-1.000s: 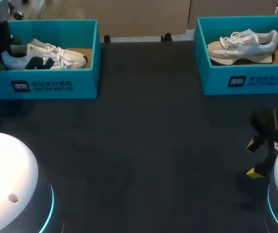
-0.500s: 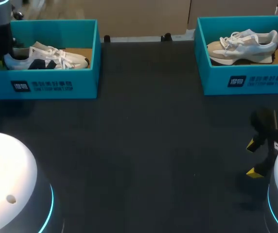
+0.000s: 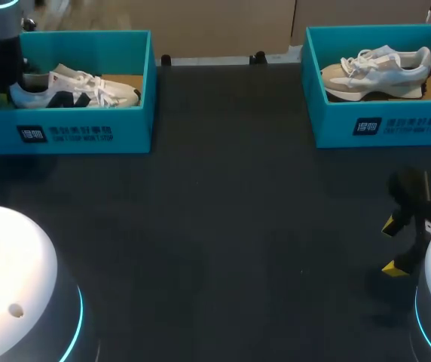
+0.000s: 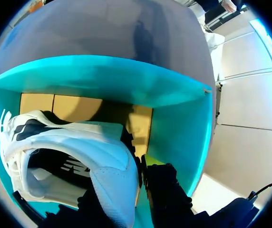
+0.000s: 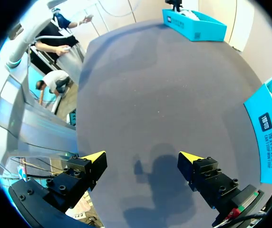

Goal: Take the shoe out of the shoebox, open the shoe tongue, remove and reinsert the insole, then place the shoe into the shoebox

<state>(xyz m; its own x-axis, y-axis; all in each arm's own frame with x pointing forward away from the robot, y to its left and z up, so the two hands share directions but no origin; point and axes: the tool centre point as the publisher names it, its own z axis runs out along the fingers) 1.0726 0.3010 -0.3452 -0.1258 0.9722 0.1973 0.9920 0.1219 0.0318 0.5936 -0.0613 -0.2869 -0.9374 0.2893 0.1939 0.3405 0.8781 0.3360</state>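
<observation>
Pinching the heel of the white sneaker (image 3: 72, 88), the left gripper (image 4: 139, 176) sits inside the teal shoebox (image 3: 80, 133) at 10 o'clock on the table (image 3: 230, 211). The sneaker is probably light, with a soft upper and a stiffer heel that suits gripping. The right gripper (image 5: 142, 160) hangs wide open and empty at 4 o'clock.

L end effector (image 4: 132, 179) points down at far left, pinching the shoe (image 3: 72, 89) heel. R end effector (image 5: 145, 159) hangs low, fingers wide apart.

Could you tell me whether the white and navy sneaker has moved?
Yes. The white and navy sneaker has shifted slightly right, toe nearer the right wall of its teal cardboard shoebox.
</observation>
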